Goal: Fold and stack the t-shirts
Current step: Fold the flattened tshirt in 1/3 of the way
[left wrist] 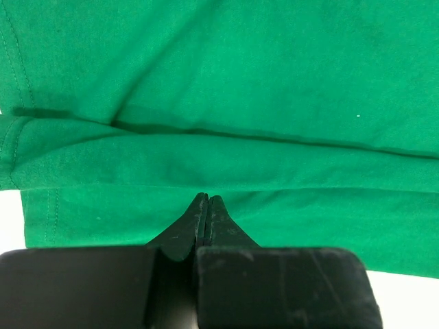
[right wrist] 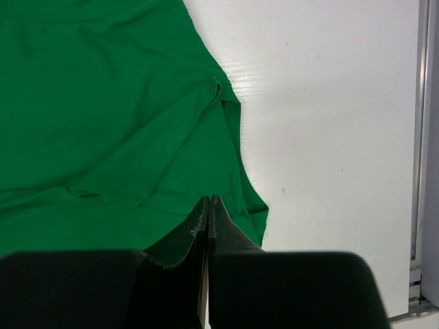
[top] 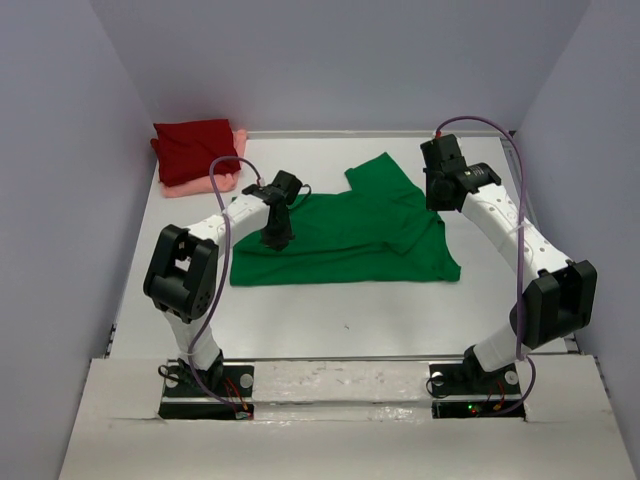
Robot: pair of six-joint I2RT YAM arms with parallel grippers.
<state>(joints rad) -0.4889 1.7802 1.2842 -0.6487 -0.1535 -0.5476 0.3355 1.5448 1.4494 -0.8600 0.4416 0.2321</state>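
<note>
Green shirt (top: 350,240) lies on bench (top: 300,320), long axis left-to-right, one sleeve pointing to far edge. Left tool (left wrist: 208,199) and right tool (right wrist: 208,199): both clenched, empty.

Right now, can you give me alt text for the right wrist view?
The right hand, fingers closed together, sits over a corner of the wrinkled green t-shirt. The shirt fills the left of the view; the white table fills the right.
</note>
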